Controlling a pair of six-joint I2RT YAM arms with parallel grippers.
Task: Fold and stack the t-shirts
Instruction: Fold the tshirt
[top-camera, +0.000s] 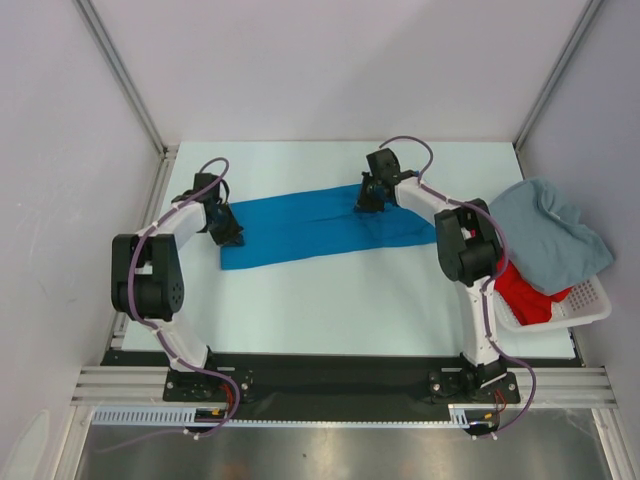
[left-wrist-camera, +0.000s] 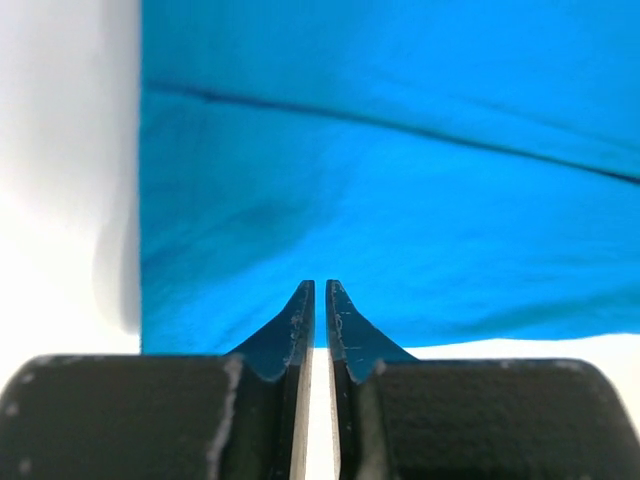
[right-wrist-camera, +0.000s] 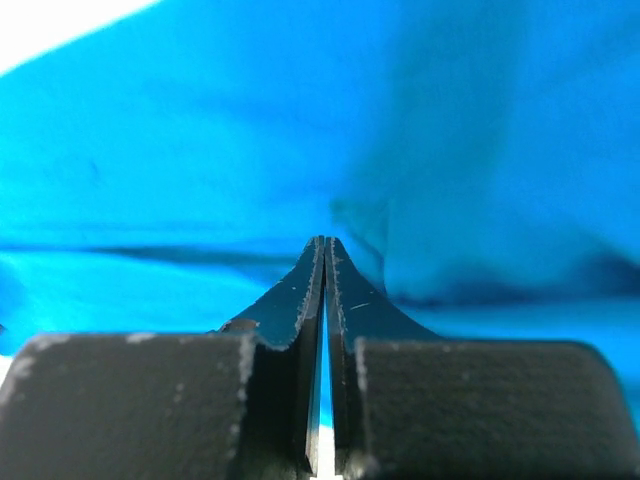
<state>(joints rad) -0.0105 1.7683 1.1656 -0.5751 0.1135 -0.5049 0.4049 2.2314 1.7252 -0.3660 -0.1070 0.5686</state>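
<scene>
Remote station inventory, largest item first.

1. Table (top-camera: 330, 310): white top. I see it whole from the overhead view.
2. Bright blue t-shirt (top-camera: 300, 228): spread in a long band across the middle of the table, running between the two grippers. Its right end is hidden behind the right arm.
3. Pale grey-blue t-shirt (top-camera: 545, 230): heaped over the basket at the right edge of the table and hiding most of it.
4. Basket (top-camera: 585, 305): white and slatted. Only its near rim and corner show.
5. Red t-shirt (top-camera: 525, 298): inside the basket and partly covered by the grey-blue one.
6. Right gripper (right-wrist-camera: 325, 245): fingertips shut at a puckered fold of the blue shirt, in from its far edge.
7. Left gripper (left-wrist-camera: 320, 290): at the shirt's left end, fingers drawn to a thin slit with the tips over the hem. I cannot tell whether any cloth is caught between them.
</scene>
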